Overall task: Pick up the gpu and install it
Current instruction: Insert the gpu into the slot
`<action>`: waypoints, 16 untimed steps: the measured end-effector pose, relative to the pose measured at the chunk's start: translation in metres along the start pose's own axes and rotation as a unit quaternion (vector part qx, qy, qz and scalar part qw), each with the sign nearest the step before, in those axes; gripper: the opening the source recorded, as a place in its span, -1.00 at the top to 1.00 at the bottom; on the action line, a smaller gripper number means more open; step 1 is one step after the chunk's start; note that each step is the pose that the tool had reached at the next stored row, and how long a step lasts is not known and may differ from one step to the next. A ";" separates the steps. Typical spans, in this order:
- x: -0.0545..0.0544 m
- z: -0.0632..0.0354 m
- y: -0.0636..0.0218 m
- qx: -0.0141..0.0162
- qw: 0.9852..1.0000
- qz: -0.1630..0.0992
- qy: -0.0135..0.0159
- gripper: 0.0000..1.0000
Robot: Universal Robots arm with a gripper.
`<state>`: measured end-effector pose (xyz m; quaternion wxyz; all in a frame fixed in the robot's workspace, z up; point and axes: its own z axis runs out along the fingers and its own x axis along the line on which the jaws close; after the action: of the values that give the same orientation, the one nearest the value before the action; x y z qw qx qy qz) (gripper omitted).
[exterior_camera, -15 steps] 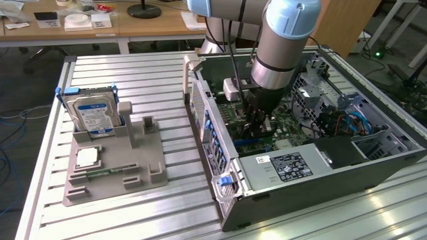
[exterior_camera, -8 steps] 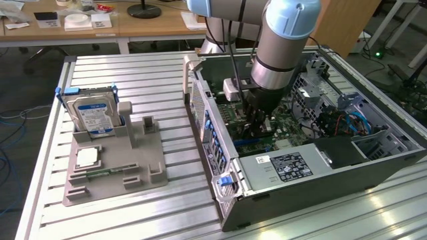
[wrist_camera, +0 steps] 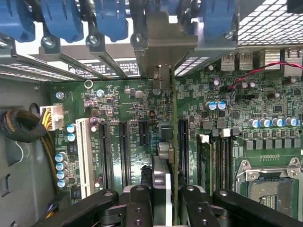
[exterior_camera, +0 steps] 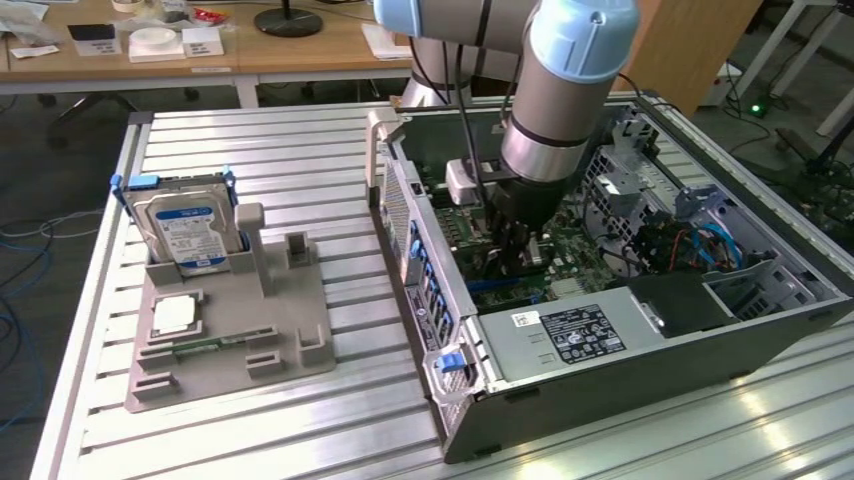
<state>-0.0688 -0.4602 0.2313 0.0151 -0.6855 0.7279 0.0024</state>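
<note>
Install step in hand: pincer (wrist_camera: 163, 198) clamped on the gpu (wrist_camera: 166, 142), held edge-on over the motherboard (wrist_camera: 118, 109) inside the open computer case (exterior_camera: 787, 320) near the tabletop's (exterior_camera: 267, 160) middle; seating likely calls for aligning card edge with its slot.

A robotics lab or engineering workshop. A grooved aluminium table (exterior_camera: 267, 150) bears an open PC case (exterior_camera: 747, 345) and a grey moulded fixture (exterior_camera: 254, 330) holding a hard drive (exterior_camera: 187, 230) upright. An industrial robot arm (exterior_camera: 567, 90) reaches down into the case, above the green motherboard (wrist_camera: 123, 109) with its expansion slots. Behind the table stand wooden desks (exterior_camera: 254, 50) with small boxes and a lamp base (exterior_camera: 288, 20); blue cables (exterior_camera: 24, 250) trail over the floor at the exterior view's left.
</note>
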 end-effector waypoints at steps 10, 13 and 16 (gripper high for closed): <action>0.000 0.0039 0.0001 0.000 1.000 0.000 0.000 0.44; 0.000 0.0040 0.0010 0.000 1.000 0.000 0.000 0.44; 0.000 0.0042 0.0012 0.000 1.000 0.000 0.000 0.44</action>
<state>-0.0700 -0.4602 0.2271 0.0152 -0.6856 0.7279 0.0024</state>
